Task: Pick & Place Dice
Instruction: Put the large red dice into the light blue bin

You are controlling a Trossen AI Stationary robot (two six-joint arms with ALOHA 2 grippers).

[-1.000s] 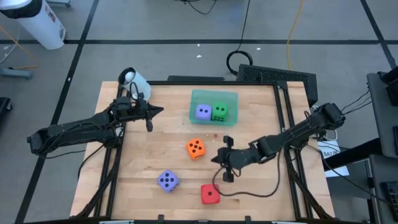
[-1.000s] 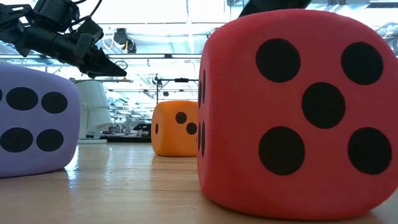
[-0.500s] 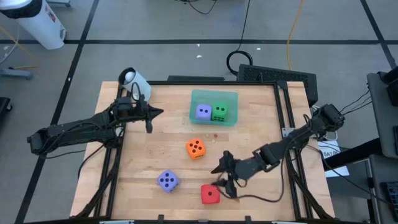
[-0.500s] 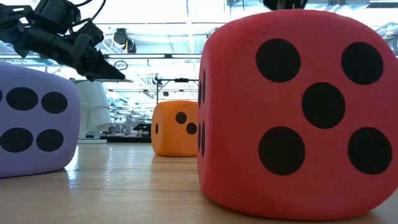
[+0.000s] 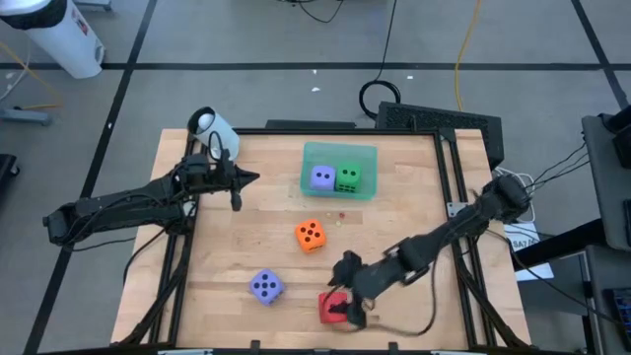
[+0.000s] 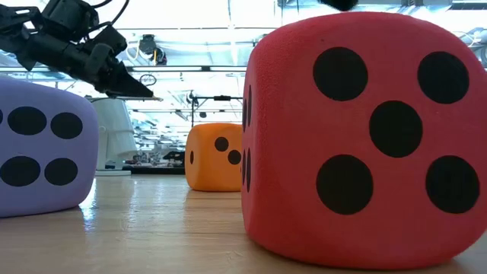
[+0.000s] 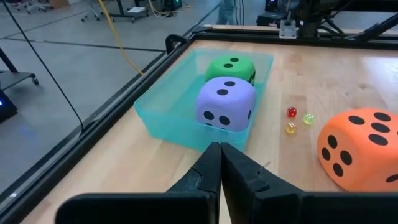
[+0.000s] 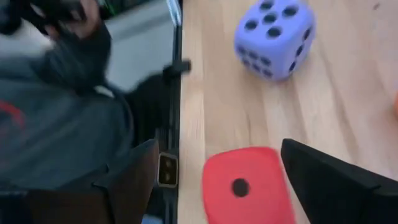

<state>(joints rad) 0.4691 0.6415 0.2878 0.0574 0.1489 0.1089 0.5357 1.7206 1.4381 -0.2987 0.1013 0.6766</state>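
A red die [image 5: 330,310] lies on the wooden table near its front edge. My right gripper [image 5: 343,300] is open over it, both fingers well above the die [image 8: 245,183]. An orange die [image 5: 311,235] sits mid-table, and a lavender die [image 5: 265,286] lies to the left of the red one. A second lavender die [image 5: 321,177] and a green die [image 5: 348,177] sit in the teal tray [image 5: 340,153]. My left gripper [image 5: 237,187] is shut and empty, held above the table left of the tray. My right gripper comes down slanting from the table's right. Its two fingers [image 8: 323,180] are in the air above the red die. They do not touch it. The die rests flat on the table.
Three tiny dice [image 7: 292,119] lie on the table between the tray and the orange die. A white lamp [image 5: 212,128] sits at the far left corner. A black metal frame [image 5: 454,168] runs along the table's edges. There is bare wood around the orange die.
My right gripper has moved from beside the orange die toward the table's near edge and over to the red die, so that its open fingers are now above it. The dice have stayed where they were.
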